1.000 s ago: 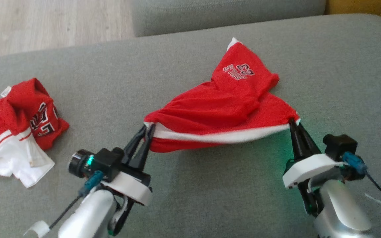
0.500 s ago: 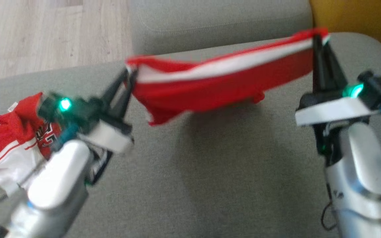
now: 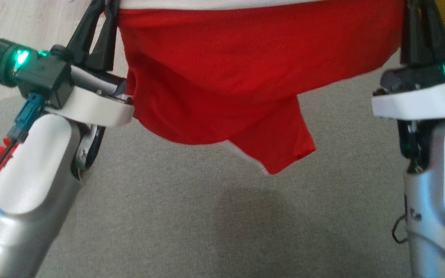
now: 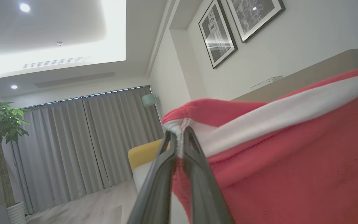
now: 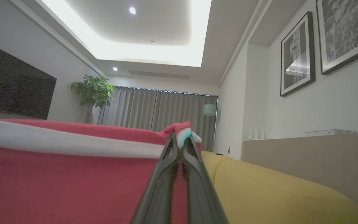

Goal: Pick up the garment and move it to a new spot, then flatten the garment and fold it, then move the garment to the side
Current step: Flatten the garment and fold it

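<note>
Grey upholstery [image 3: 168, 231] is noted nearest in the head view, with a soft shadow cast on it. Above it the red garment [image 3: 222, 77] is hung in the air, a white-edged flap drooping lowest. Its white-banded edge is stretched taut between both hands. The left hand [image 4: 179, 137] is pressed together on one bunched corner, and the right hand [image 5: 180, 141] is pinched on the opposite corner. Farther off, a yellow sofa [image 5: 275, 186], grey curtains [image 5: 154, 109] and a potted plant [image 5: 93, 90] are recorded.
</note>
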`<state>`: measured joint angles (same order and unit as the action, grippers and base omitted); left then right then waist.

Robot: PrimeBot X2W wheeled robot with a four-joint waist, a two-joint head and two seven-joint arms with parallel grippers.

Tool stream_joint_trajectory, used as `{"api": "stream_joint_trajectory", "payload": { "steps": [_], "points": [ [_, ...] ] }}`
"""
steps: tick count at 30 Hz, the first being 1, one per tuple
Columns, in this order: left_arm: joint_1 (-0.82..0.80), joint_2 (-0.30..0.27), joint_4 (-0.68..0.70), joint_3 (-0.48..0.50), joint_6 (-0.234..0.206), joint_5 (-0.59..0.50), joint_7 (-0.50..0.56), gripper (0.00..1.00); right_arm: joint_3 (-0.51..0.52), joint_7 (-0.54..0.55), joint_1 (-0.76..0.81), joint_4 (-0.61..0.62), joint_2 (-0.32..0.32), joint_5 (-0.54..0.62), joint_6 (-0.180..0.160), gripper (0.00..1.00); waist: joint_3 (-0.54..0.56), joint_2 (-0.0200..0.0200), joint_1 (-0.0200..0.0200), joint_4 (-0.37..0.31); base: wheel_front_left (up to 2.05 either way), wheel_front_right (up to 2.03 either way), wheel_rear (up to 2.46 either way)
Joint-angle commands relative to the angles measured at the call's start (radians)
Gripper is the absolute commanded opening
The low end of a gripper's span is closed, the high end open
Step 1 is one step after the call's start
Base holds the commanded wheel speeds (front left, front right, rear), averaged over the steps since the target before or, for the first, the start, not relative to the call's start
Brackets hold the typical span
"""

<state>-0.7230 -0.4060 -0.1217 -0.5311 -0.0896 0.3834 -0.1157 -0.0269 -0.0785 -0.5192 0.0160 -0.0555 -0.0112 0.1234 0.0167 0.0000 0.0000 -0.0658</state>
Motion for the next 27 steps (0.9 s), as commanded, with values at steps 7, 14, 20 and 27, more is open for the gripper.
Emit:
{"api": "stream_joint_trajectory", "payload": {
  "steps": [7, 14, 20, 27],
  "points": [
    [0.051, -0.047, 0.080, 0.044, -0.019, 0.043, 0.042, 0.00, 0.038, 0.038, 0.074, 0.048, 0.005, 0.020, 0.007, 0.00, -0.005, 0.0000, 0.0000, 0.004, 0.00, 0.00, 0.00],
    [0.068, -0.047, 0.115, 0.040, -0.020, 0.082, 0.102, 0.00, 0.039, 0.050, 0.083, 0.072, 0.005, 0.018, 0.007, 0.00, -0.032, 0.0000, 0.0000, -0.001, 0.00, 0.00, 0.00],
    [-0.016, -0.039, 0.059, 0.027, 0.023, 0.116, 0.173, 0.00, 0.016, 0.087, -0.005, 0.015, 0.005, 0.015, 0.007, 0.00, -0.132, 0.0000, 0.0000, -0.008, 0.00, 0.00, 0.00],
    [-0.289, -0.018, -0.155, 0.037, 0.123, 0.147, 0.245, 0.00, -0.010, 0.075, -0.320, -0.235, -0.006, 0.005, 0.007, 0.00, -0.325, 0.0000, 0.0000, -0.013, 0.00, 0.00, 0.00]
  ]
}}
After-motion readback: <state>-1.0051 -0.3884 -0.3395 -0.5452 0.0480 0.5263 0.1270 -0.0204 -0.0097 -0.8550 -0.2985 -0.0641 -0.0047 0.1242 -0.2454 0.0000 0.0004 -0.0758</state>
